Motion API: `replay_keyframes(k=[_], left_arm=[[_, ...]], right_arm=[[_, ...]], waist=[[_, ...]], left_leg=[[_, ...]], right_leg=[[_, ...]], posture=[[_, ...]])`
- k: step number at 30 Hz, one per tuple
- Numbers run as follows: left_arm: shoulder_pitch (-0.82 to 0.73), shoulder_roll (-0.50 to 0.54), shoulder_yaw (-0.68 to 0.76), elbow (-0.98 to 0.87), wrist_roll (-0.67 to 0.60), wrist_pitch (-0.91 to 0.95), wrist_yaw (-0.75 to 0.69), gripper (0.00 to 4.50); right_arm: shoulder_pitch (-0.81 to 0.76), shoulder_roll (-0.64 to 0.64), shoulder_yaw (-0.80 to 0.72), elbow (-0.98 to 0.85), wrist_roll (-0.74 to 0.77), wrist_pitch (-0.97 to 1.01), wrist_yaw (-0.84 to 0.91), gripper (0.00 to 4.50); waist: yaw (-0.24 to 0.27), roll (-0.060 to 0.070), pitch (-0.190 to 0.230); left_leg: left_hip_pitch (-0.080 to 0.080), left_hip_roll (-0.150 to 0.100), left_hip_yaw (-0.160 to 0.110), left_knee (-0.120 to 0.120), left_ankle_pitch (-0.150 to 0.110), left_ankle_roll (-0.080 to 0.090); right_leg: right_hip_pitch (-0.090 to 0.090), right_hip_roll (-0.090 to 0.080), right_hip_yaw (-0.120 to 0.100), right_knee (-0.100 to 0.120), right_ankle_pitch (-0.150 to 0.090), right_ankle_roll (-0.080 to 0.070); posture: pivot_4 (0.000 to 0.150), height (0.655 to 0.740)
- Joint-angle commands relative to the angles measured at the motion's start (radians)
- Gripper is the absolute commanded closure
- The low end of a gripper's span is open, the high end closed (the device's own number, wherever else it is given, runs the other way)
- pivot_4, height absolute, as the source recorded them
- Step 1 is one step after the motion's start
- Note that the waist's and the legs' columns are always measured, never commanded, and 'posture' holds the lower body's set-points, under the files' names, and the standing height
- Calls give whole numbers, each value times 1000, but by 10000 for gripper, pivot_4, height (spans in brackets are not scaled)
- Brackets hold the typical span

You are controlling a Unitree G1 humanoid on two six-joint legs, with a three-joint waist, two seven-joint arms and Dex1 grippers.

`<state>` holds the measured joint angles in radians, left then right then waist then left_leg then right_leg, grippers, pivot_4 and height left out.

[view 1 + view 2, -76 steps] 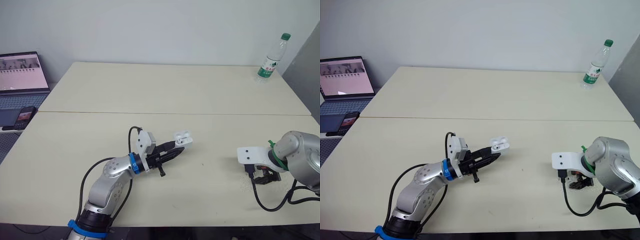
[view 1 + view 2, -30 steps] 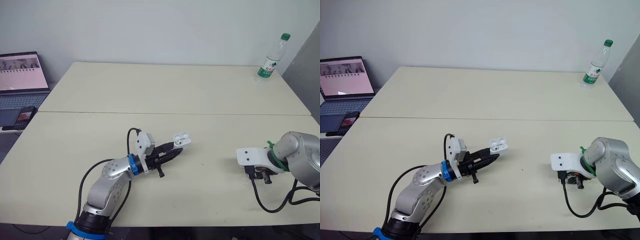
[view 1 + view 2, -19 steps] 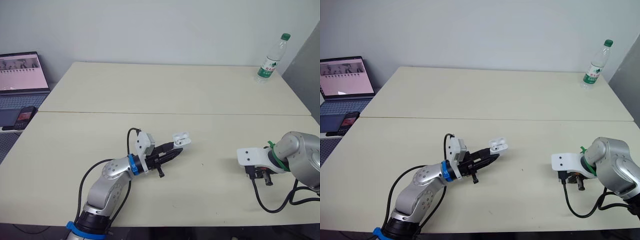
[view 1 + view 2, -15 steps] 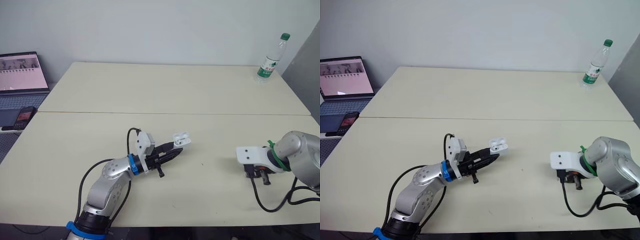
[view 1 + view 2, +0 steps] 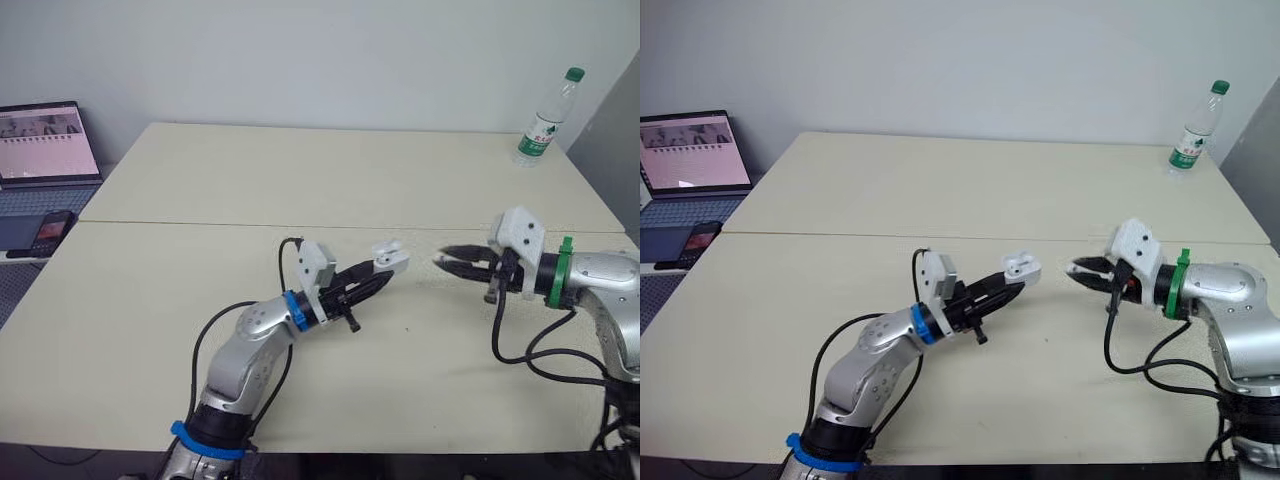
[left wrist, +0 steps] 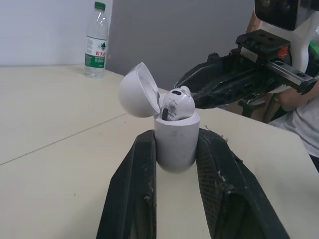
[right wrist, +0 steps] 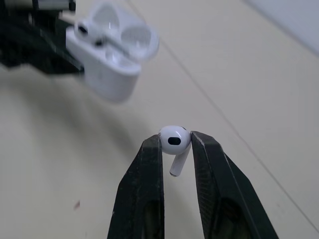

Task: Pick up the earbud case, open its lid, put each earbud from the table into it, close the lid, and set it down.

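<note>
The left gripper [image 5: 375, 281] is closed on the case [image 6: 175, 142], keeping it above the table [image 5: 300, 180] with its lid [image 6: 139, 90] open, so the right gripper [image 5: 445, 261], pinching an earbud [image 7: 174, 140] near it, can insert it

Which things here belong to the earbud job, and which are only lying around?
Job: earbud case, lid open, in the left end effector; one earbud seated inside; second earbud pinched by the right end effector.
Lying around: water bottle, laptop, phone.
</note>
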<state>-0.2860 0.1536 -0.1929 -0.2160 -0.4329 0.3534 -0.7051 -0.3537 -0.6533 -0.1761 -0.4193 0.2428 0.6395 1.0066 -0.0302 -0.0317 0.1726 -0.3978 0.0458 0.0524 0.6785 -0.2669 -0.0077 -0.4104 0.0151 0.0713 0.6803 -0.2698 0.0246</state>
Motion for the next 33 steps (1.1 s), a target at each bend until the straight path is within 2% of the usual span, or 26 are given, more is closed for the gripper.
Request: replay_keyframes(k=[1,4,9,18,33], left_arm=[[-25,-24,-25,10,10,1,17,37510],[-50,-44,-31,47,19,-2,26,37510],[-83,-69,-23,87,16,3,40,37510],[-89,-79,-24,93,20,-5,52,37510],[-70,-50,-43,90,46,-34,24,37510]], right_arm=[[-14,78,-26,-65,25,-32,-149,40635],[-22,172,-19,-102,49,-47,-255,40635],[-17,244,5,-140,88,-51,-340,40635],[75,230,59,-192,112,-52,-383,40635],[111,182,105,-170,93,-74,-409,40635]], waist=[[-2,0,0],[-2,0,0],[-1,0,0],[-1,0,0],[-2,0,0]], left_leg=[[0,0,0,0,0,0],[0,0,0,0,0,0],[-1,-1,1,0,0,0],[-1,-1,-1,0,0,0],[-1,-1,0,0,0,0]], right_leg=[[0,0,0,0,0,0],[0,1,0,0,0,0],[0,0,0,0,0,0],[0,0,0,0,0,0],[0,0,0,-1,-1,1]], posture=[[1500,7362],[1500,7362],[1500,7362],[1500,7362],[1500,7362]])
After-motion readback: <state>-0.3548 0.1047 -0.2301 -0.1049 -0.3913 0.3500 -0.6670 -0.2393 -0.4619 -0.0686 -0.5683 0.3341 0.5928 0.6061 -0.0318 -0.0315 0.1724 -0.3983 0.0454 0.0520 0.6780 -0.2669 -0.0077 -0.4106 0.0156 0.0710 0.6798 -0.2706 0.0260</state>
